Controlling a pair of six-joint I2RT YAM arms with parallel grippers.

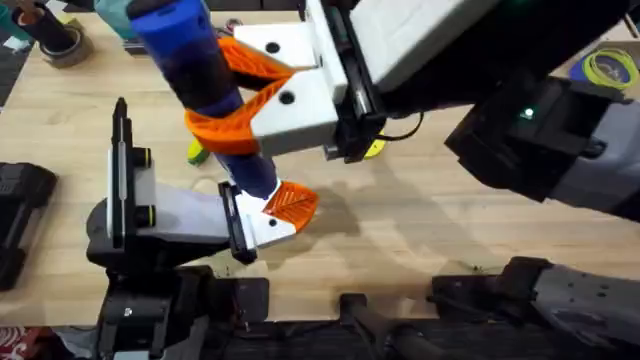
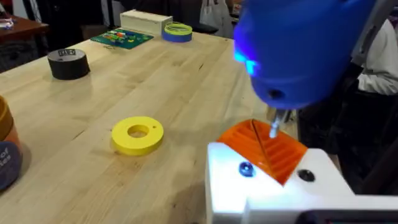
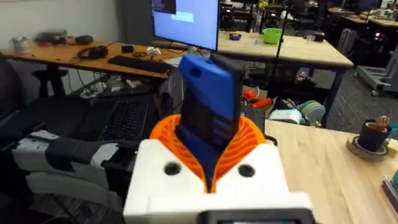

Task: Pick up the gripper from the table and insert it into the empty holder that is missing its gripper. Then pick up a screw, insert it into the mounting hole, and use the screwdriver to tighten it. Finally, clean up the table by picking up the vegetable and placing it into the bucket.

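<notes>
My right gripper (image 1: 228, 95) reaches across the table, shut on the blue screwdriver (image 1: 195, 60), which stands nearly upright with its bit pointing down. In the right wrist view the screwdriver (image 3: 208, 106) sits between the orange pads (image 3: 249, 140). The silver bit (image 2: 274, 126) ends just above the ribbed orange gripper (image 2: 264, 149), which is seated in the white holder (image 2: 249, 193) on my left gripper (image 1: 262, 212). A blue screw head (image 2: 245, 168) shows in the holder, left of the bit. The vegetable (image 1: 197, 152) lies behind the screwdriver. The bucket (image 2: 6, 149) stands at the left edge.
A yellow spool (image 2: 137, 134) lies flat mid-table. A black tape roll (image 2: 68, 63) sits farther back on the left. A blue-and-yellow tape roll (image 2: 177, 31), a green board (image 2: 121, 37) and a white box (image 2: 146, 22) are along the far edge.
</notes>
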